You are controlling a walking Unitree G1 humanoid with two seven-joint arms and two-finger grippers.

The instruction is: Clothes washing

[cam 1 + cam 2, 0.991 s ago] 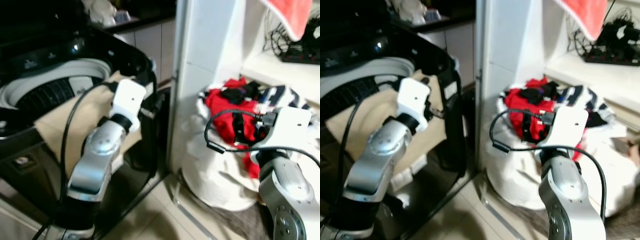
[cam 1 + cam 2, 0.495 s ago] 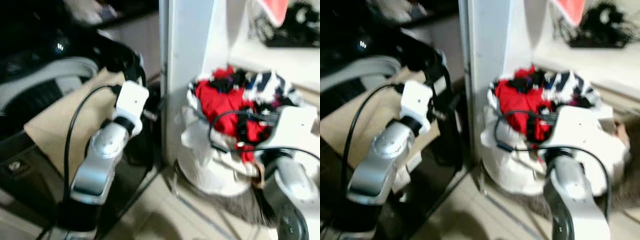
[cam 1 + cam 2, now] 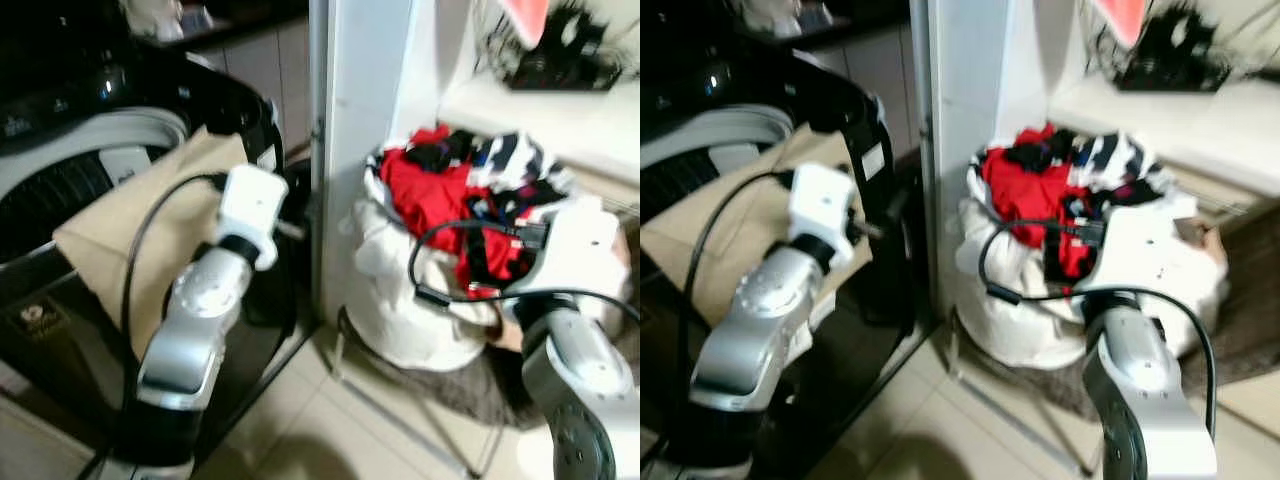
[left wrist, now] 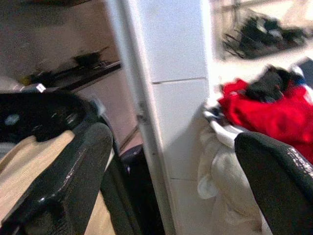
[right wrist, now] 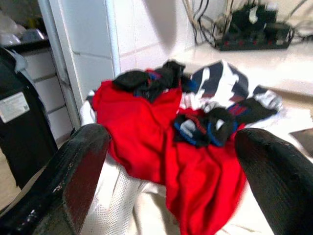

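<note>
Facing a heaped laundry bag [image 3: 420, 320], the right gripper [image 5: 166, 161] hangs spread-fingered and empty just short of it.
Red cloth [image 5: 142, 127] and dark socks [image 5: 205, 128] lie straight ahead of its fingers. The left gripper [image 4: 171, 176], fingers apart and empty, hovers beside the beige cloth [image 3: 140, 225] draped over the washer [image 3: 90, 130], a white pillar [image 4: 171, 98] ahead.

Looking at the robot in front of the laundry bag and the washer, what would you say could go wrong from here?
The right gripper, open and aimed at the red garment, may drag out the dark pieces tangled on top and drop them on the floor. The beige cloth hangs over the washer rim and might slip off. The left arm's cable loops close to that cloth and might snag it.
</note>
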